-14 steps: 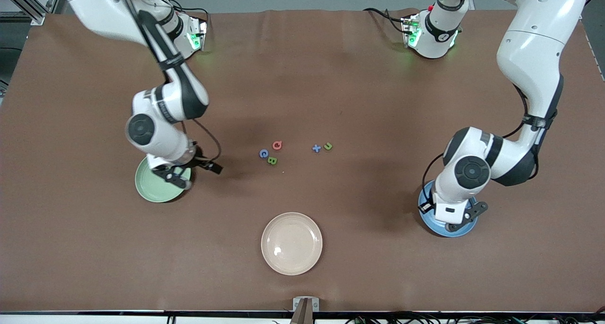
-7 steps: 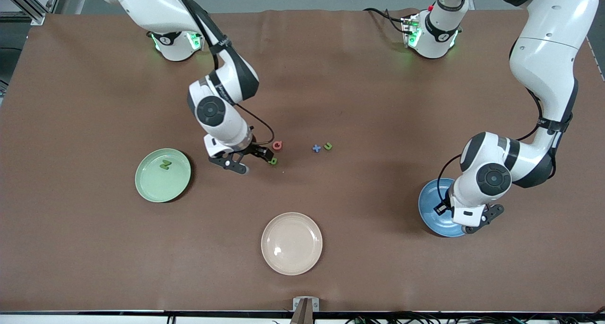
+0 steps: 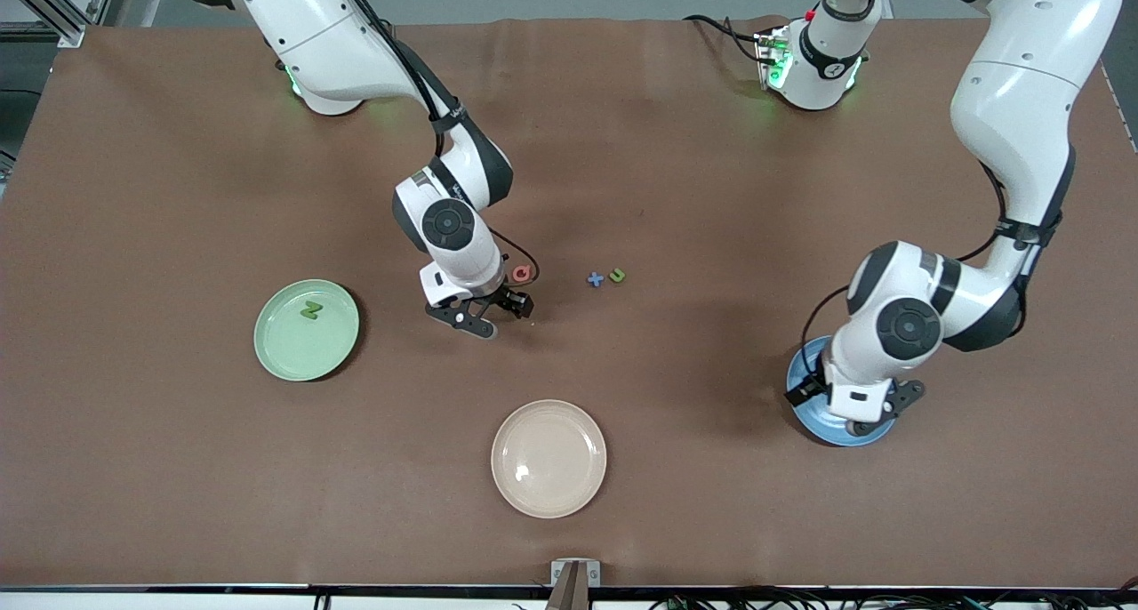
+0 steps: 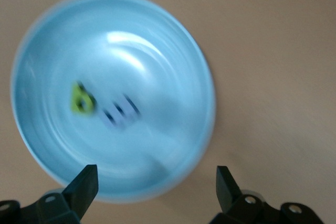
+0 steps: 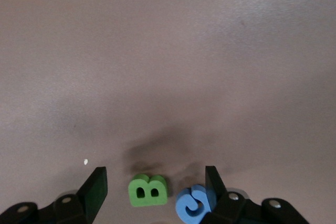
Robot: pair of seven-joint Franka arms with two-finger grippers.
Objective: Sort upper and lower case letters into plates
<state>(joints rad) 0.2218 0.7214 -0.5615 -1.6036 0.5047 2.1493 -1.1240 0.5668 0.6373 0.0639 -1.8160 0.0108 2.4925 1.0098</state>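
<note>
Right tool (image 3: 493, 315), now over green B (image 5: 148, 190)

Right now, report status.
Right gripper open, straddling green B; blue letter crowds one finger. Left gripper open over blue plate, two letters inside.

Robot lab: two arms (image 3: 1005, 103) at brown table (image 3: 711, 503)

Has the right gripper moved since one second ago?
Yes. The right gripper has left the pale green plate and now sits toward the table's middle, beside the red letter, over the green B.
</note>
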